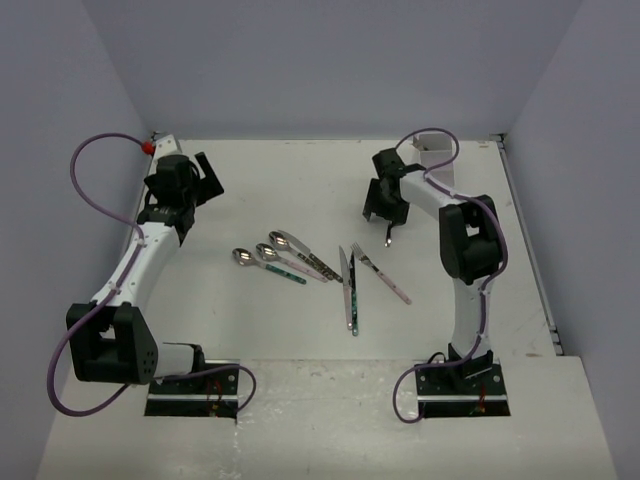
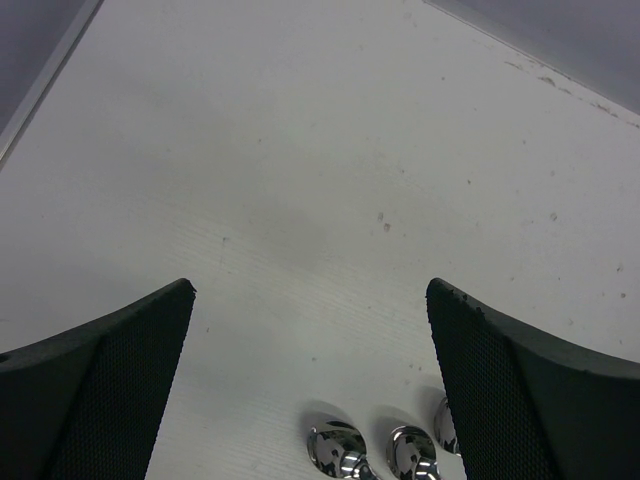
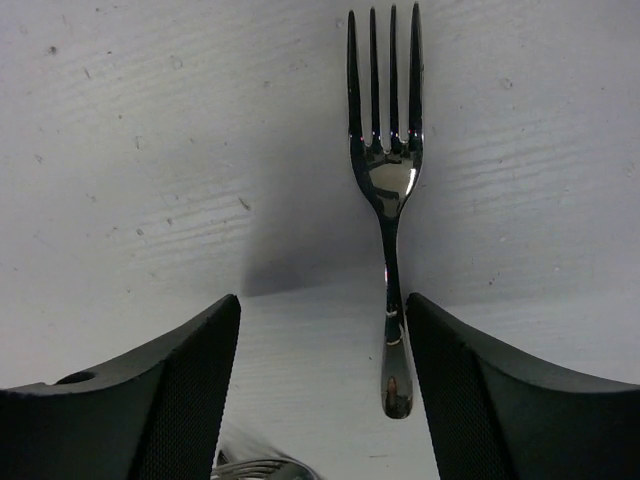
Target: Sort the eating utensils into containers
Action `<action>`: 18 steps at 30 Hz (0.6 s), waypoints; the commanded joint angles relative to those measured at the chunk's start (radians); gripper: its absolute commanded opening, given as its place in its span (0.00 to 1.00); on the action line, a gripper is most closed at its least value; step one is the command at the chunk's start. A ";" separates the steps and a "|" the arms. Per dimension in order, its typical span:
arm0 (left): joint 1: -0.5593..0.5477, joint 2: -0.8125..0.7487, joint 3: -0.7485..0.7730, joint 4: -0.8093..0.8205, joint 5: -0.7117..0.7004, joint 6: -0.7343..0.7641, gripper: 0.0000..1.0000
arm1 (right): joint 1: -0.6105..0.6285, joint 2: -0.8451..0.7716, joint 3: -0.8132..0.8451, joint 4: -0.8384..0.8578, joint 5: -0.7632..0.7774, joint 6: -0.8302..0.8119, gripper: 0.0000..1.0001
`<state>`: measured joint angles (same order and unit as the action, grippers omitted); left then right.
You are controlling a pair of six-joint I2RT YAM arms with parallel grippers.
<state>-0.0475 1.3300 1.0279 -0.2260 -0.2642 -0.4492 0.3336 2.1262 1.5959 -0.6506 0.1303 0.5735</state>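
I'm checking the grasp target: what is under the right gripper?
A plain metal fork lies on the table between the right gripper's open fingers, tines pointing away. A second shiny utensil shows at the bottom edge, mostly covered by a finger.

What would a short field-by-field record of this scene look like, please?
left fingers: open, above bare table, spoon bowls at the near edge of their view
right fingers: open, a plain metal fork lying between them, not clamped
loose utensils: three spoons, three knives, pink-handled fork
container: white, back right, contents not visible
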 commanded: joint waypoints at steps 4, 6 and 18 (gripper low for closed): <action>-0.005 0.005 0.003 0.008 -0.038 0.026 1.00 | 0.005 0.002 0.004 -0.051 -0.047 0.026 0.49; -0.005 0.006 0.003 0.008 -0.044 0.027 1.00 | 0.005 -0.003 -0.001 -0.046 -0.049 0.023 0.23; -0.005 0.003 0.001 0.001 -0.047 0.032 1.00 | 0.012 -0.139 -0.083 0.118 -0.012 -0.174 0.00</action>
<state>-0.0475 1.3334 1.0279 -0.2268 -0.2928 -0.4335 0.3363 2.1052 1.5661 -0.6491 0.0978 0.5255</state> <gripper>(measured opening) 0.999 0.024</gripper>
